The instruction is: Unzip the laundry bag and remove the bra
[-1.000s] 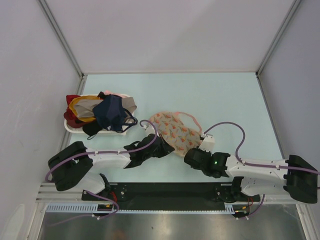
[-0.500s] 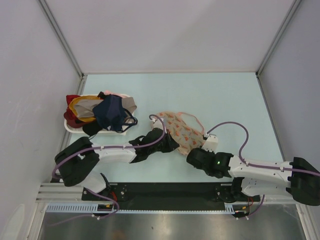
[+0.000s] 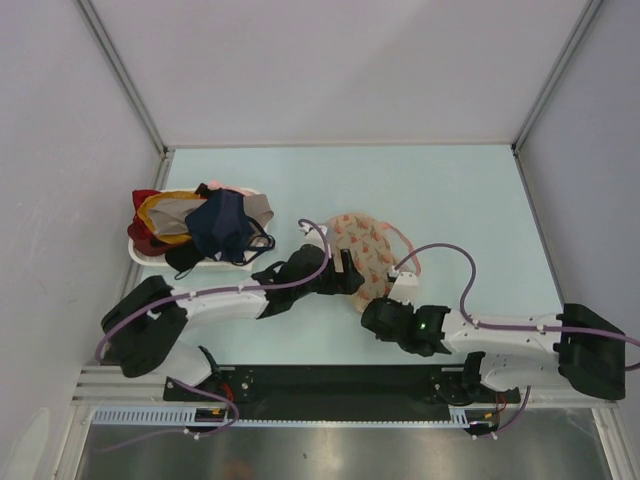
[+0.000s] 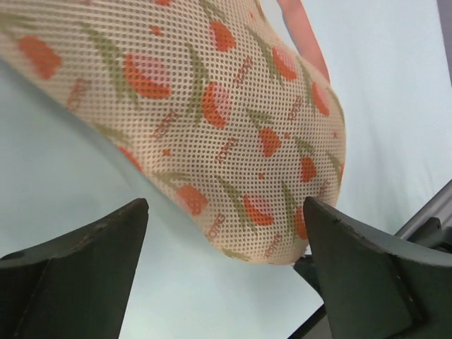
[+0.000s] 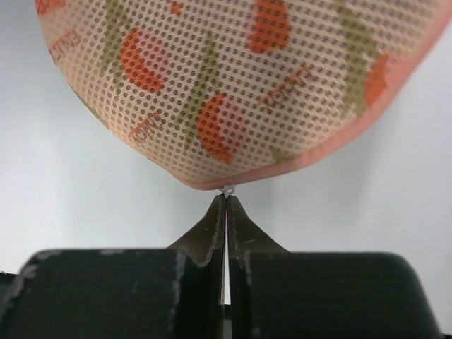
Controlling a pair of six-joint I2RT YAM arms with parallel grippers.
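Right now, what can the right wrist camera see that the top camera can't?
Only the right wrist view shows the right gripper pinched shut on a tiny white zip pull. Only the top view shows the heap of clothes in its white tray, plus the left gripper. Both show the laundry bag.

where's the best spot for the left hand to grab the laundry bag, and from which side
Grip the laundry bag by its rounded mesh end, which sits between the fingers of the open left hand: come straight in from that side and pinch across the thin fabric. Leave the pink zip rim alone; it faces the right hand, shut at a small white pull.
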